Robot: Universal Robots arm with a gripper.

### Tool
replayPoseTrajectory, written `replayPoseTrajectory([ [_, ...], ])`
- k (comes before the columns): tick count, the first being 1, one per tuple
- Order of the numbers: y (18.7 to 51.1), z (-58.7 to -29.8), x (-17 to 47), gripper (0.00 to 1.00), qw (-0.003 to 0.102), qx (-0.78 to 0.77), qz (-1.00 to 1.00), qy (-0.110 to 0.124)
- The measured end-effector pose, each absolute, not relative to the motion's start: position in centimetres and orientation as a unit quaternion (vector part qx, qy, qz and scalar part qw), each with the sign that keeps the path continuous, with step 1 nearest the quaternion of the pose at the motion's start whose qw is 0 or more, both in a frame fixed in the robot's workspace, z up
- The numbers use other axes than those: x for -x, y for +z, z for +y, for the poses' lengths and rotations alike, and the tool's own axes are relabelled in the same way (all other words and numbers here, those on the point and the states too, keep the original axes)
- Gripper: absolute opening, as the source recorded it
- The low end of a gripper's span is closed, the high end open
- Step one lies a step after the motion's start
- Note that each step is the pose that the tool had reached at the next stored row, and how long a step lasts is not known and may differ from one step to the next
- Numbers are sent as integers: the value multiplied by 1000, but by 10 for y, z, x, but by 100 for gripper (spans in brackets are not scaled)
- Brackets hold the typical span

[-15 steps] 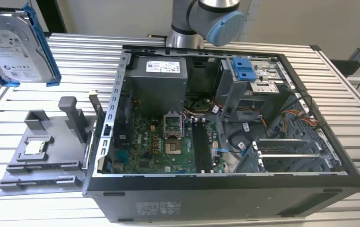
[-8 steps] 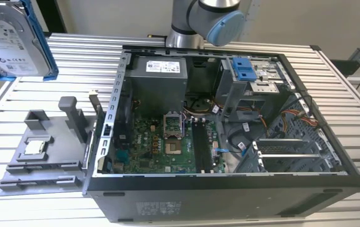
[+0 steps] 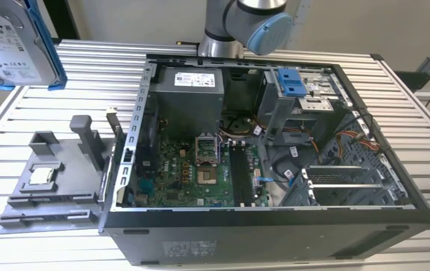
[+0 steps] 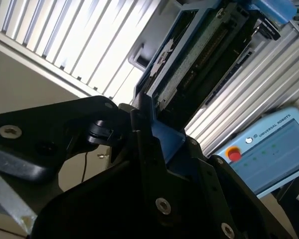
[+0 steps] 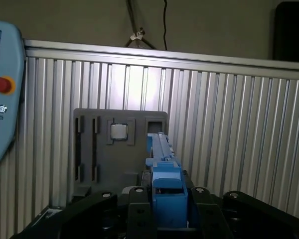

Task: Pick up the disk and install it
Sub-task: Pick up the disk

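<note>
i have the black gripper (image 5: 168, 201) clamped on the flat silver-grey, blue-railed metal disk (image 3: 12, 45), high above the grey plastic tray (image 3: 45, 195).

Slatted aluminium table (image 3: 87, 84) carried an open computer case (image 3: 260, 243) lying on its side. A grey holder tray (image 3: 49, 209) sat just beside it, toward the exterior view's left. Robot arm base (image 3: 219, 42) stood behind the case.
</note>
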State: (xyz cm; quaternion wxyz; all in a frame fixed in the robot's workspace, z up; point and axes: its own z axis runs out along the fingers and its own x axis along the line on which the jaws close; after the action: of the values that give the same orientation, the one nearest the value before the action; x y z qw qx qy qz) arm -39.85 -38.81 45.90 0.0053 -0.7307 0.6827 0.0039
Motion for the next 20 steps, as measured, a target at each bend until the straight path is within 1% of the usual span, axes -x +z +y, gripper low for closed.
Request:
replayPoseTrajectory([
  [20,486,-388,398,0,5,731,683,4],
])
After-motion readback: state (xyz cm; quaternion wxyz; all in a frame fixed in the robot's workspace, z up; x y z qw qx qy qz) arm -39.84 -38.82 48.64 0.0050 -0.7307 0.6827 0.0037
